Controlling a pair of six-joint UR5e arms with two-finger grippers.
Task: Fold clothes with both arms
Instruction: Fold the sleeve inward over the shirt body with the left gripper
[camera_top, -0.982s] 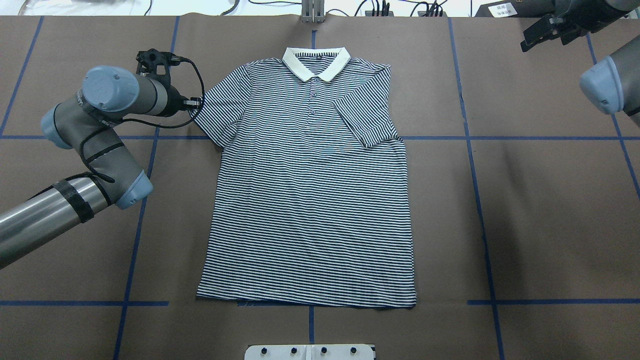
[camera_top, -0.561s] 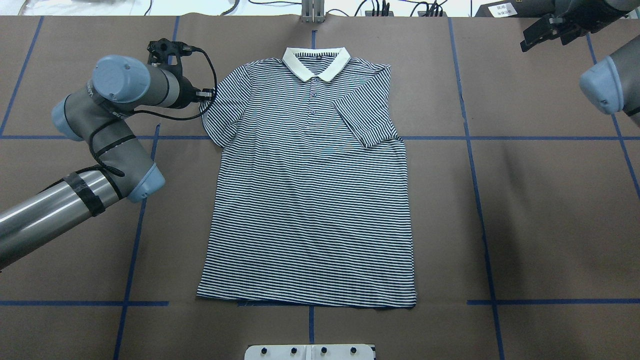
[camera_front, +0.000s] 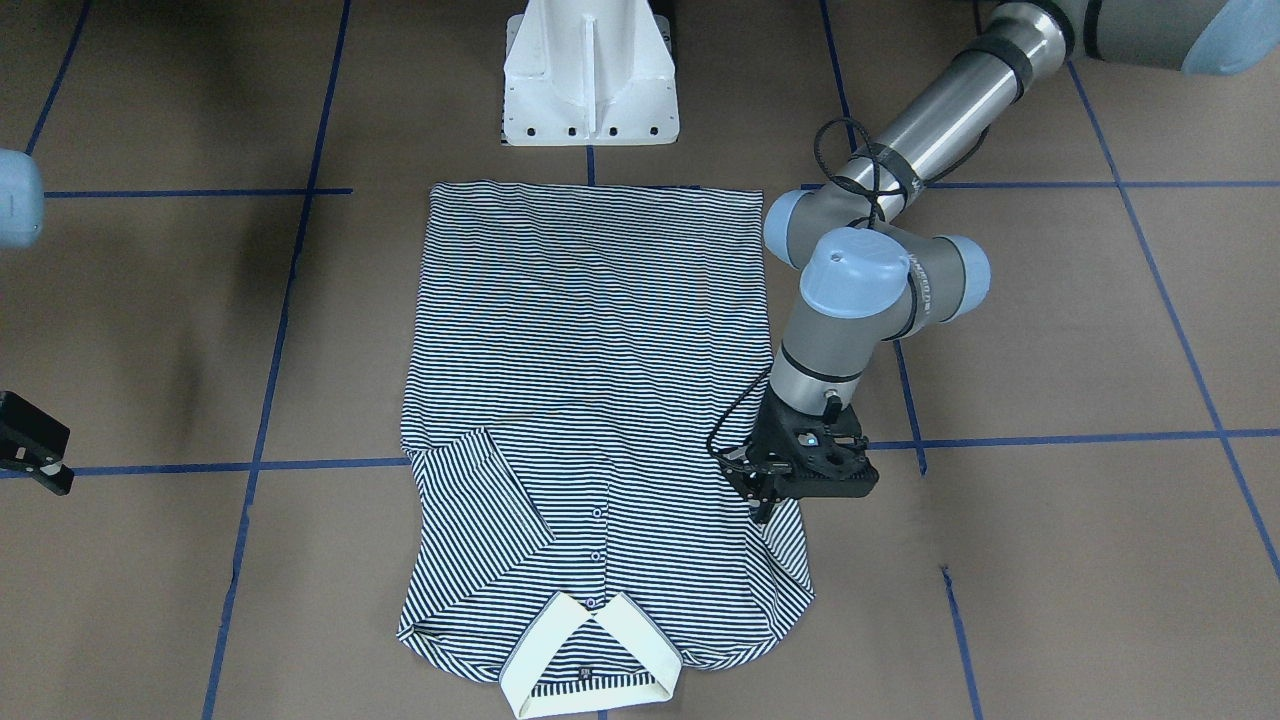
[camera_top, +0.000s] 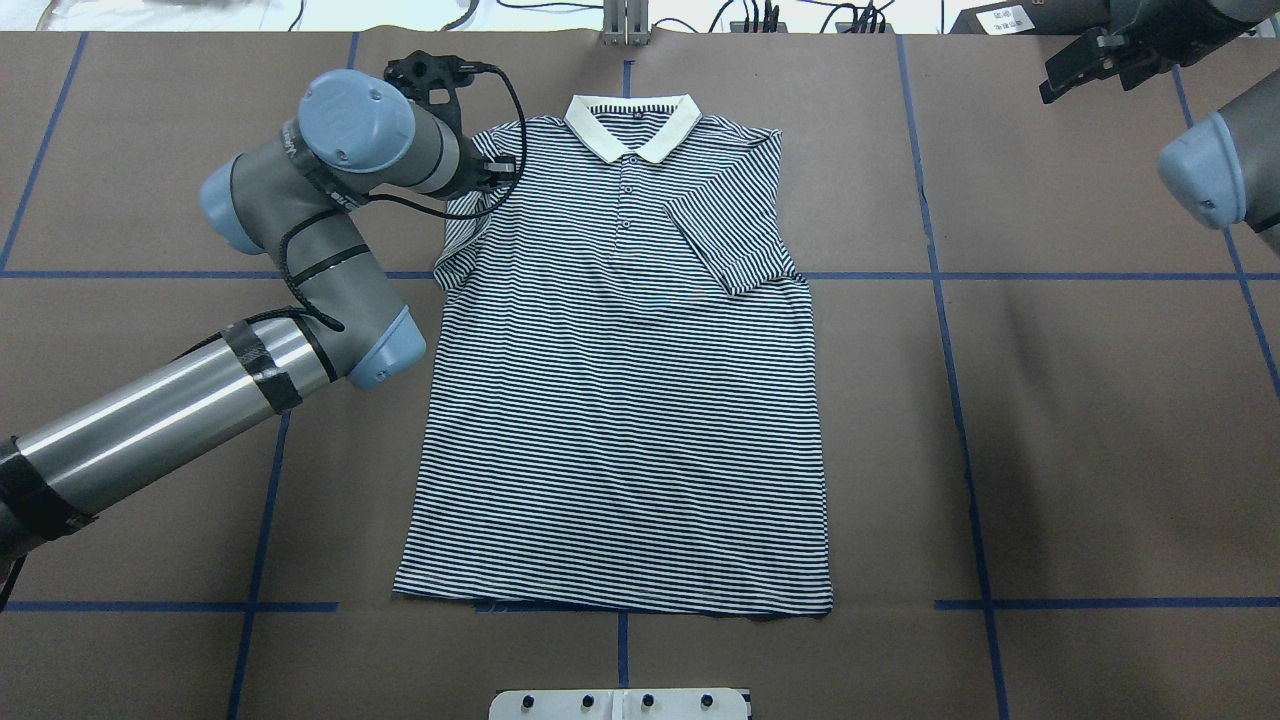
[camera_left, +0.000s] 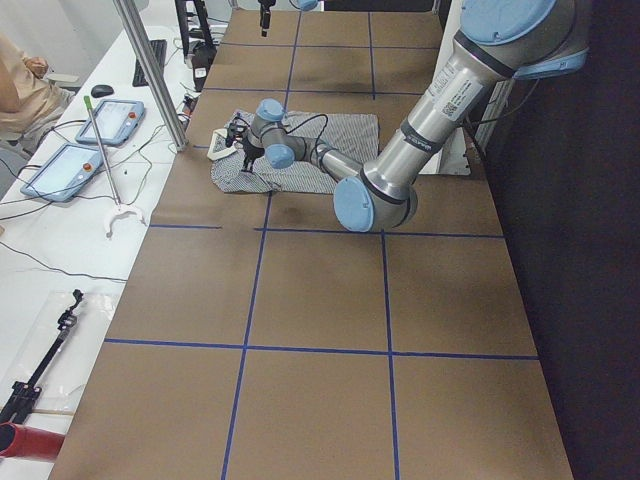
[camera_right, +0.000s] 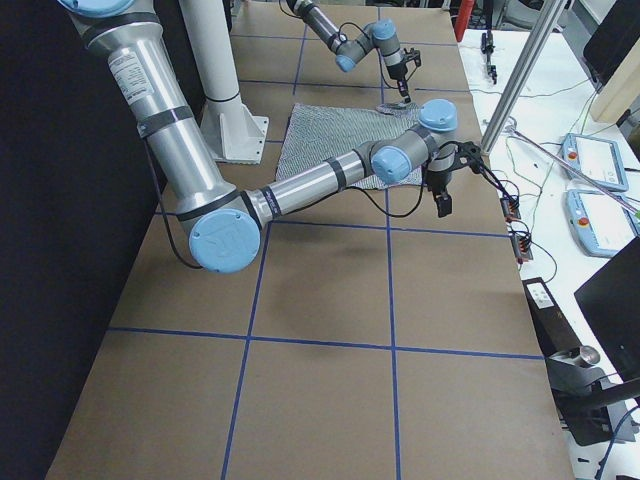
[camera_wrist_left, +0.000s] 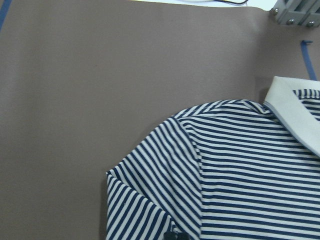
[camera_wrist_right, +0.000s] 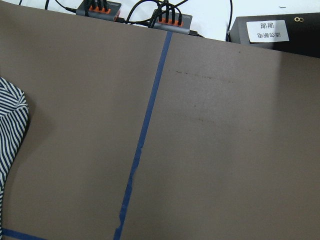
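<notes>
One striped shirt (camera_top: 620, 400) lies flat on the table (camera_top: 1100, 400), collar away from the robot. The left gripper (camera_front: 765, 505) is closed on its raised sleeve (camera_top: 462, 250). The right gripper (camera_top: 1058, 78) hangs well apart, holding nothing; how far it is open cannot be told.

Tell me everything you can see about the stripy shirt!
The short-sleeved polo shirt with thin navy-and-white stripes looks like soft knit fabric. It lies flat, front up, on the brown paper-covered table, cream collar away from the robot, small buttons below it. The sleeve on the robot's right is folded onto the chest. The other sleeve is bunched inward, pinched by the black end effector of the left arm.
</notes>
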